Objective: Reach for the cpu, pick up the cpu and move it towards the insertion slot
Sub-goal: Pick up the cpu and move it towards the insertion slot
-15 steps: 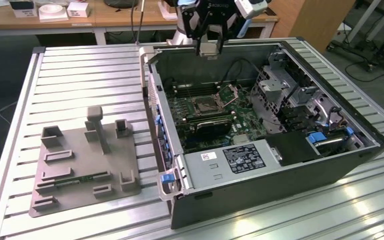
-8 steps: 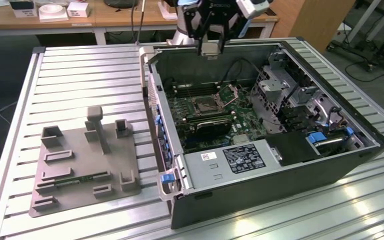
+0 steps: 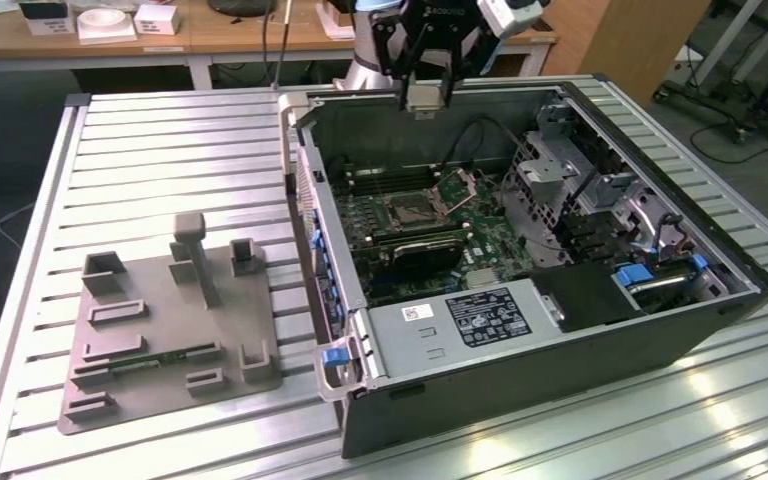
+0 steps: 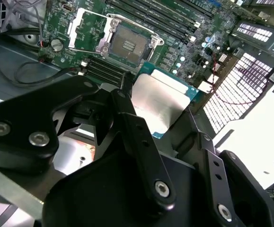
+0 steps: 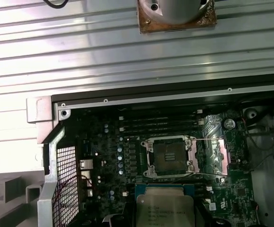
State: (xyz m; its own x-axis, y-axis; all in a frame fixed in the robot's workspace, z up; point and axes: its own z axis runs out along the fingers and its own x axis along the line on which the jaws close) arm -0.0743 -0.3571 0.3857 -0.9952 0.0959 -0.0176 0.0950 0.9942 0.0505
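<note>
A ribbed metal table (image 3: 157, 140) is filling most of the exterior view, and behind its far edge a wooden bench (image 3: 117, 45) is carrying small white boxes (image 3: 104, 20). More gear on stands is showing at the far right corner of the room.

An open computer case (image 3: 518, 260) is lying on its side across the table's right half, its green board (image 3: 411, 220) facing up. Near the table's left edge a grey tray (image 3: 171, 320) with raised blocks is sitting apart from the case.

The arm is hanging over the case's far wall, and the gripper (image 3: 424, 95) is clamping the cpu (image 3: 424, 98) between its black fingers (image 4: 137, 137), above the board and not touching it. In the second wrist view the cpu (image 4: 158, 101) is showing its silver top, tilted. In the first wrist view the chip (image 5: 165, 205) is sitting just beside the insertion slot (image 5: 170, 156), off to one side of it.

The slot (image 3: 402, 208) is lying near the middle of the board with its metal bracket (image 5: 212, 156) swung open. In the second wrist view the slot (image 4: 127, 45) is bare.
</note>
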